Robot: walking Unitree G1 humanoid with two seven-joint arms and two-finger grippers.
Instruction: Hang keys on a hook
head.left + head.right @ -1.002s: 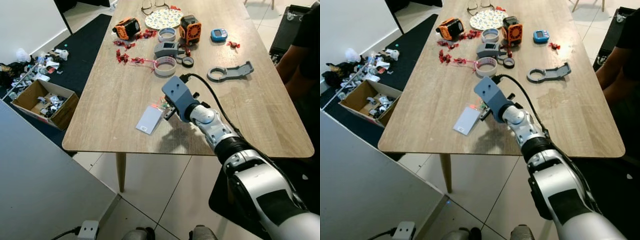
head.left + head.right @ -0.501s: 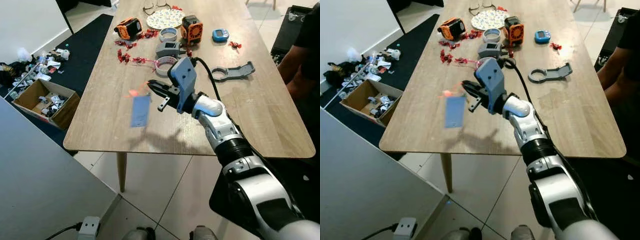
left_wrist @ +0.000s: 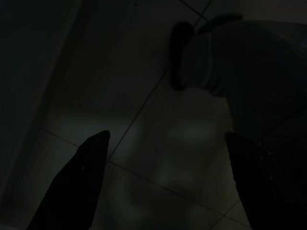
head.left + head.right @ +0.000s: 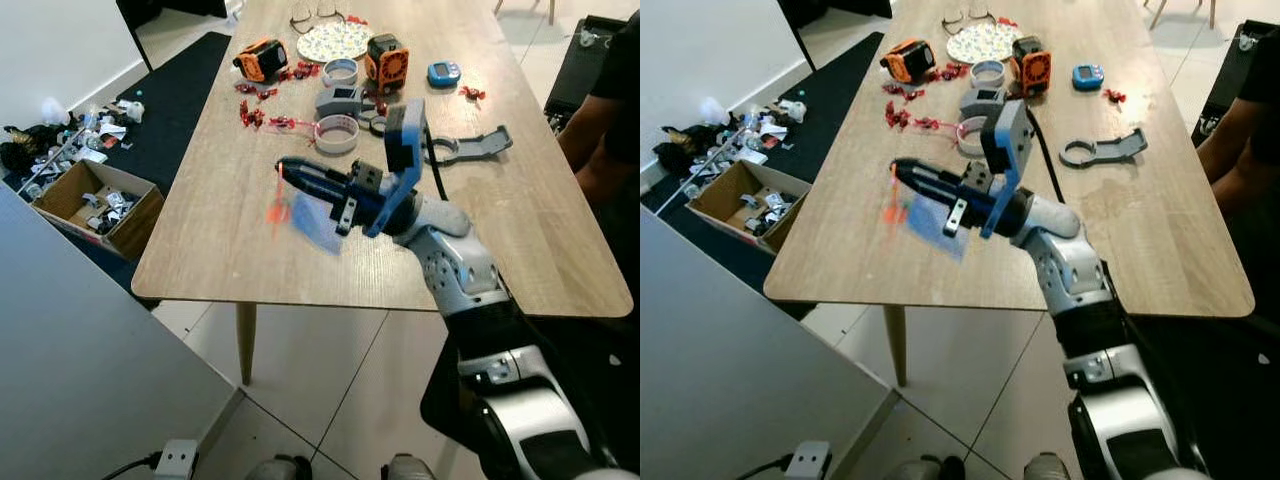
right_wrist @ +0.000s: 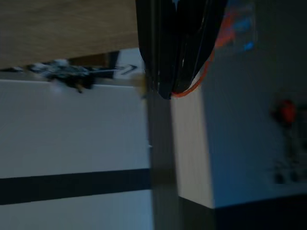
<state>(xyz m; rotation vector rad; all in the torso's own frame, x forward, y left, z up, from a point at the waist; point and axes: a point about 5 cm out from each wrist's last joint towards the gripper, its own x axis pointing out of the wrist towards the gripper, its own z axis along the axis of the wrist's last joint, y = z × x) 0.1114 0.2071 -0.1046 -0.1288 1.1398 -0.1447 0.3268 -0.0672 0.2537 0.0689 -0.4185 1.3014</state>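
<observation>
My right gripper (image 4: 286,167) is held out level above the wooden table (image 4: 230,240), its long black fingers shut on an orange cord (image 5: 205,68). A pale bluish key card (image 4: 315,222) and a small orange tag (image 4: 278,212) dangle from that cord, blurred, just under the fingers. In the right wrist view the key card (image 5: 249,120) hangs beside the closed fingers (image 5: 165,43). My left gripper (image 3: 168,187) hangs idle over dark floor tiles with its fingers apart.
Farther back on the table lie tape rolls (image 4: 336,133), two orange-black devices (image 4: 384,61), a patterned plate (image 4: 329,41), a blue timer (image 4: 443,72) and a grey bracket (image 4: 470,146). A cardboard box (image 4: 92,205) sits on the floor at left. A person (image 4: 610,110) stands at right.
The right gripper picked the key card up off the table, rose and swung left; the card now dangles in the air under the fingers.
</observation>
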